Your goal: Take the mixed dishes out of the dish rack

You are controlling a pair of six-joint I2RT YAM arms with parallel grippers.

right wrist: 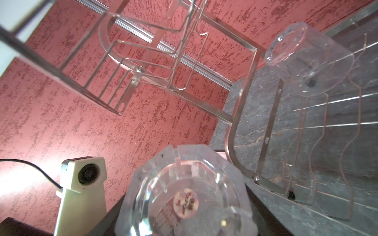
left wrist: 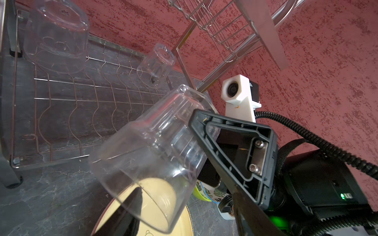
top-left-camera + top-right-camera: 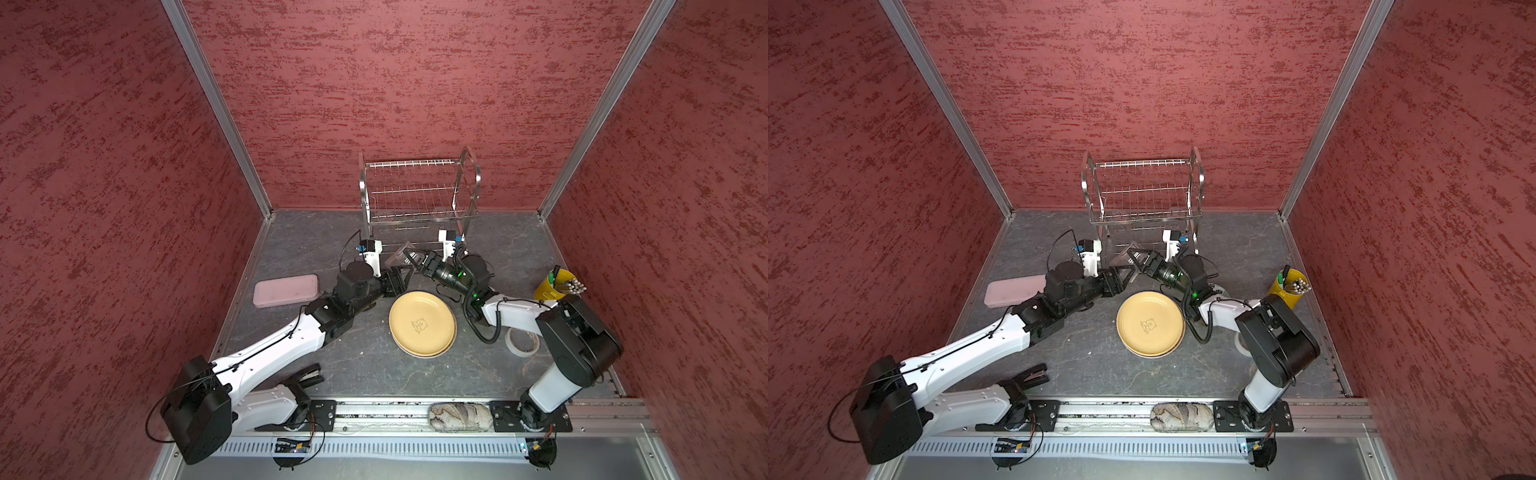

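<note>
We're gripping clear plastic tumbler (image 2: 155, 155) in right gripper (image 3: 412, 257); whether left gripper (image 3: 402, 276) is closing unclear. Releasing early could drop it.

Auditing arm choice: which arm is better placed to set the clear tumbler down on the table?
Right. Its hand grips the clear tumbler, held in front of the dish rack. The left hand sits by the tumbler's mouth, its grip not yet closed.

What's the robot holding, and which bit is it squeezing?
A clear tumbler, pinched across its side walls toward the base by the right end effector. The left end effector does not grip it; whether it is closing cannot be told.
</note>
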